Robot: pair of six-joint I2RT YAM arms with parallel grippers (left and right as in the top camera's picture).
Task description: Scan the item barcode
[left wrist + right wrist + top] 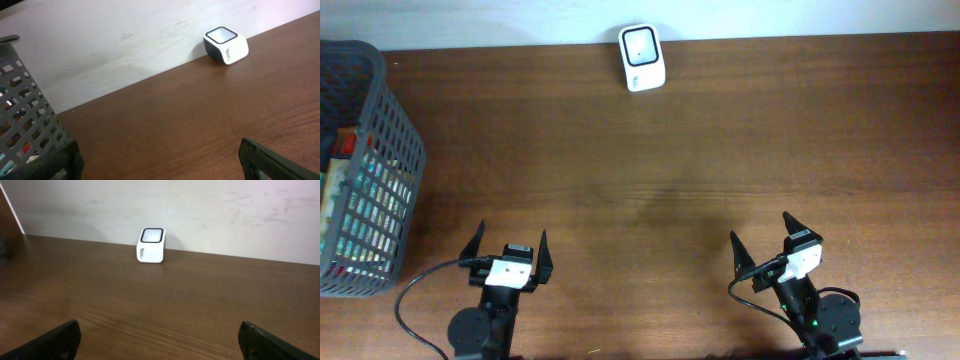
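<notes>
scanner (642, 58) stands at the far table (740, 140) edge, well ahead of both arms' wide-open, empty jaws.

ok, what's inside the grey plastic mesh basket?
Grey plastic mesh basket holds colourful items, glimpsed over the rim and through the mesh. Its walls hide most of them; count and type unclear.

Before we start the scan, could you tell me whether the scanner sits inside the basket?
No, the scanner stands on the table by the wall, apart from the basket.
</notes>
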